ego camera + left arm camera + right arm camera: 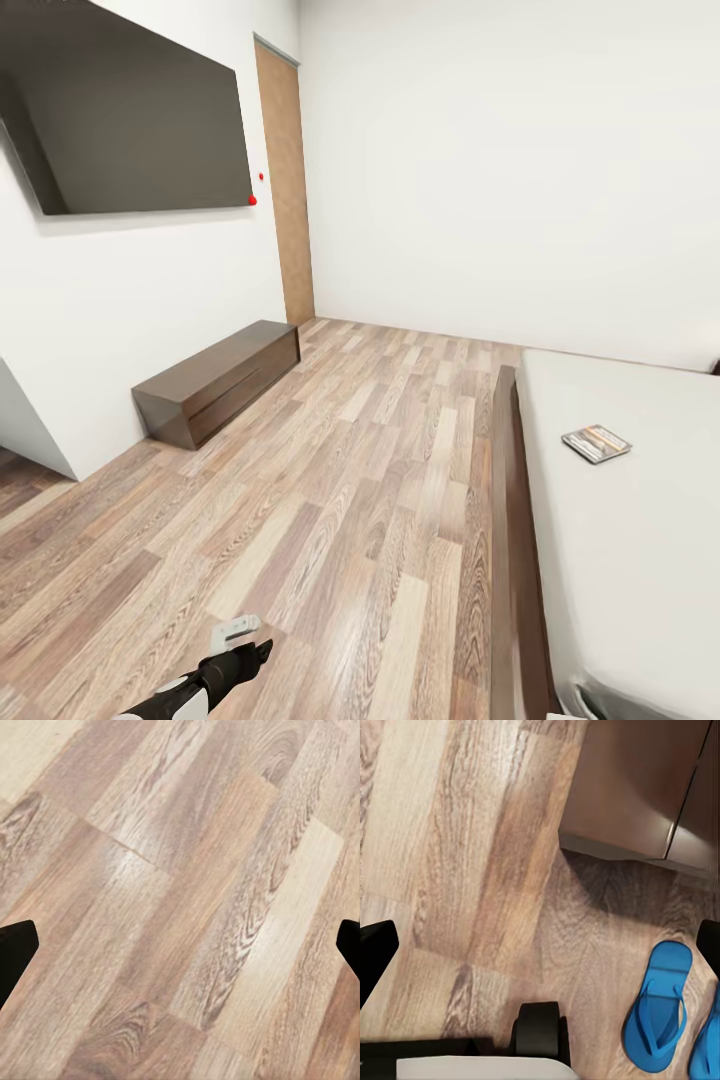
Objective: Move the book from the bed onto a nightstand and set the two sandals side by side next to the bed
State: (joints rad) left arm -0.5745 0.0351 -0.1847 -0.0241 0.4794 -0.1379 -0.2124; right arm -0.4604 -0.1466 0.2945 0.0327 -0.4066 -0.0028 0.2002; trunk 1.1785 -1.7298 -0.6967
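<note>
On the bed (pixel 640 560), to your right and ahead, lies the book (pixel 596 443). It rests flat on the grey mattress, a little in from the frame's edge, its long axis turned slantwise to that edge. Your right arm is the nearer one, I judge, because the bed is on that side; the left tool (pixel 240 640) hangs low over the floor (pixel 350 500), well apart from the book.

Left tool is released: in its wrist view the two dark fingertips (pixel 15 952) stand wide at the edges, with bare planks between. Right tool (pixel 540 952) is released too, with nothing between its fingertips. Under it you see one sandal (pixel 660 1005) flat on the floor and the edge of a second sandal (pixel 709 1050) just beside it, near a dark wooden corner (pixel 637 787).

Room is white-walled, with a wall screen (pixel 130 110), a low cabinet (pixel 220 380) and a door (pixel 285 190).
</note>
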